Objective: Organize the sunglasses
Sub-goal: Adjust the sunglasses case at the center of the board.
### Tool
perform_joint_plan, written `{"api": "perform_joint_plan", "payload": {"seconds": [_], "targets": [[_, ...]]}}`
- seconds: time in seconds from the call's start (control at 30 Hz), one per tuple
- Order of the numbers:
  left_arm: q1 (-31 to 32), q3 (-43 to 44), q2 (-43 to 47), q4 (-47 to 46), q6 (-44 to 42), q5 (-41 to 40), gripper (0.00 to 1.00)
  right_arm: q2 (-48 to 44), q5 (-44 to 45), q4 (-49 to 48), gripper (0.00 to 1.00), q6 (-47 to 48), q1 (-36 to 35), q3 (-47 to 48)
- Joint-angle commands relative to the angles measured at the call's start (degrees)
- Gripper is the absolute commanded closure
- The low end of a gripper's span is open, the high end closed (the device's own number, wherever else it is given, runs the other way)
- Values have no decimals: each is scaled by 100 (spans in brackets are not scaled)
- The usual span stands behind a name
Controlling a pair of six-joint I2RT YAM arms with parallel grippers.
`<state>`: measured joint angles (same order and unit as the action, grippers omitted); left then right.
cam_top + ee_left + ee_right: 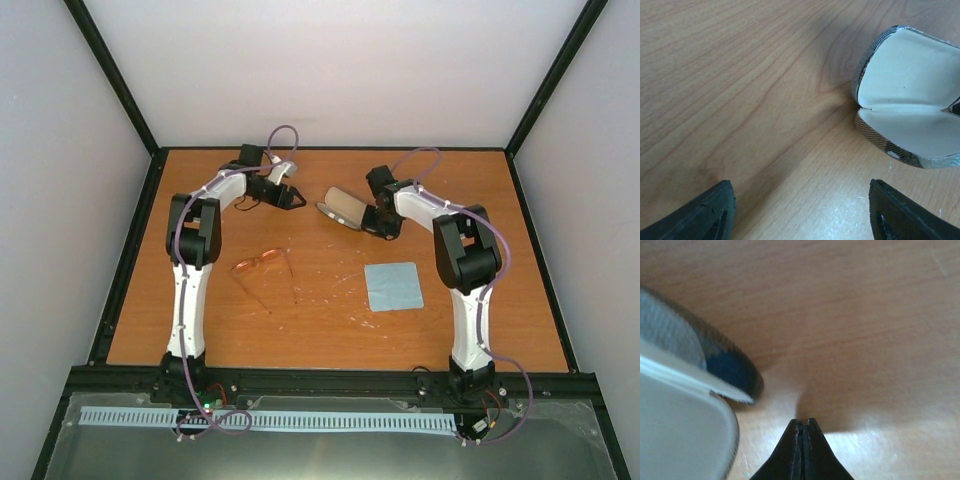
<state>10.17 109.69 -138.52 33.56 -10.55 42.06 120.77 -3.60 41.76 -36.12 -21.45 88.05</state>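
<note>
The sunglasses (262, 262), with orange-pink lenses and thin dark arms unfolded, lie on the table left of centre, near my left arm. The tan striped case (340, 208) lies open further back, its pale lining showing in the left wrist view (910, 115). My left gripper (295, 198) is open and empty, just left of the case, its fingertips (710, 212) low over bare wood. My right gripper (378, 224) is shut on nothing, its tips (804, 424) down at the table just right of the case (685, 435).
A light blue square cloth (392, 286) lies flat at the right of centre, in front of the right gripper. The wooden table (330, 330) is bounded by a black frame and white walls.
</note>
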Motion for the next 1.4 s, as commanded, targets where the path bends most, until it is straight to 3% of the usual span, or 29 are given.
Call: {"api": "perform_joint_plan", "payload": {"seconds": [0.0,0.27,1.0,1.2,1.37], "targets": [[69,351,-144,109,69,-40,27,370,-97,-36,97,-100,53,422],[275,246,-99,69,131,57,27,771,-119,295,97,23,73,1181],[433,-767,673,-43,-28,-96,27,830,-13,328,97,364,108,1387],[433,-1155,942,-118,-97,-346,10,702,132,362,93,455,145,1270],[428,-1442,1259,-258,-63,-743,7,370,368,457,82,536,212,1077]]}}
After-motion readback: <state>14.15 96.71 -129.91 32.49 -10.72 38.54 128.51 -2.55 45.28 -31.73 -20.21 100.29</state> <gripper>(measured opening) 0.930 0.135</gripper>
